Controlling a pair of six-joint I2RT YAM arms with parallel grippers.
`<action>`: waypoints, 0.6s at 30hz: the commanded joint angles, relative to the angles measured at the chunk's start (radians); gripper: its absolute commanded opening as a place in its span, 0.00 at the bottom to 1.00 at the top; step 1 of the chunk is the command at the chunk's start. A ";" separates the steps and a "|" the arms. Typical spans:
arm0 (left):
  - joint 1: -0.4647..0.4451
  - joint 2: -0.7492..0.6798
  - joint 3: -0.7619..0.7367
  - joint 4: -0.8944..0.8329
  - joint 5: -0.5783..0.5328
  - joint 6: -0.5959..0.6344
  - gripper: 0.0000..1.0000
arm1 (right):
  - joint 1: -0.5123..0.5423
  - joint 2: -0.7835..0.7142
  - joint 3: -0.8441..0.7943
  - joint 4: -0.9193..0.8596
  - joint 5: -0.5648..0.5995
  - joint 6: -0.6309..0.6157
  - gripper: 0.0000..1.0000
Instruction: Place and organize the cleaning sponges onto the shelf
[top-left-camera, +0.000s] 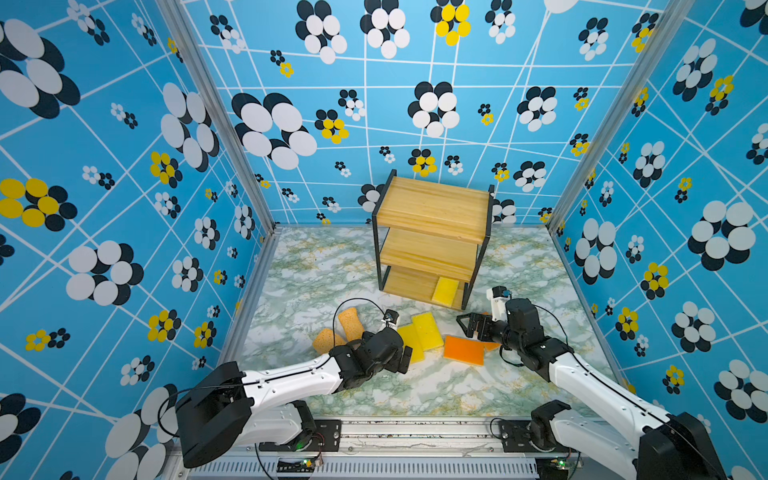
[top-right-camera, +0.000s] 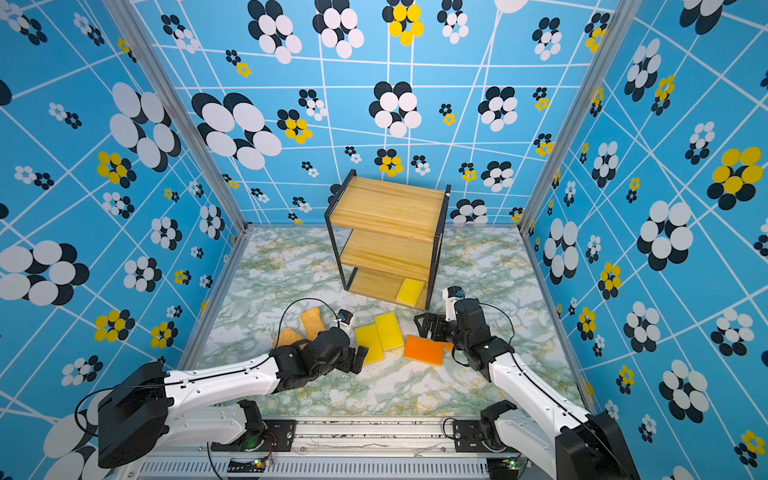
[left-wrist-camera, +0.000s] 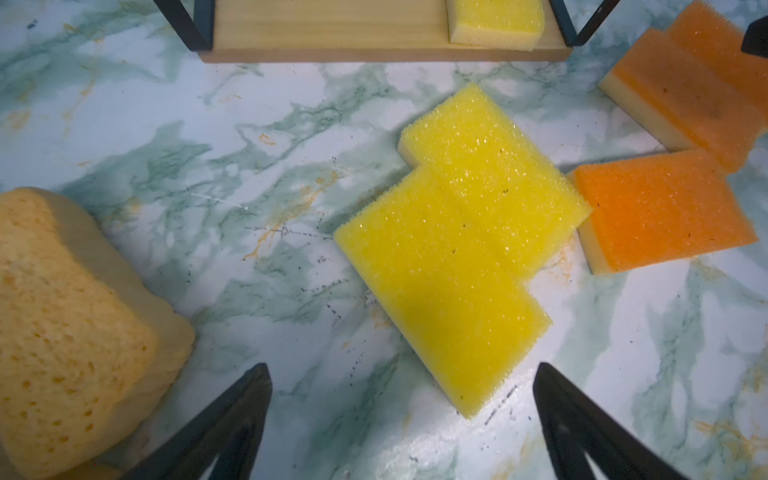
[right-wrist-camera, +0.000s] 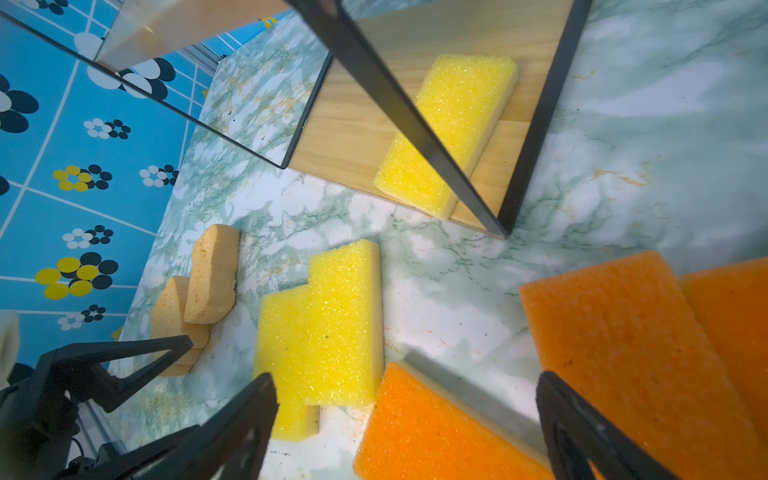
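the shelf (top-left-camera: 432, 203) is seen at the back of the table (top-left-camera: 415, 390), right of centre. a yellow sponge (top-left-camera: 445, 290) is laid flat on the bottom tier, at its right end. a yellow pair (left-wrist-camera: 453, 232) is laid on the table in front of the shelf, touching side to side and offset lengthwise. three orange sponges (right-wrist-camera: 623, 340) are found just right of the pair, and two tan sponges (top-left-camera: 350, 322) to its left, touching each other. the left gripper (left-wrist-camera: 403, 368) is held over the near end of the yellow pair with jaws spread wide and nothing pinched. the right gripper (right-wrist-camera: 406, 376) is held above the orange sponges, jaws likewise spread and nothing gripped.
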 joint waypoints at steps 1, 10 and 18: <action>-0.037 0.008 -0.027 -0.007 -0.029 -0.058 1.00 | 0.043 0.014 0.032 0.027 0.009 -0.018 0.99; -0.079 0.106 -0.013 0.047 -0.032 -0.079 0.99 | 0.225 0.089 0.075 -0.021 0.217 -0.088 0.99; -0.115 0.119 -0.004 0.017 -0.146 -0.119 0.99 | 0.403 0.214 0.145 -0.087 0.440 -0.146 0.99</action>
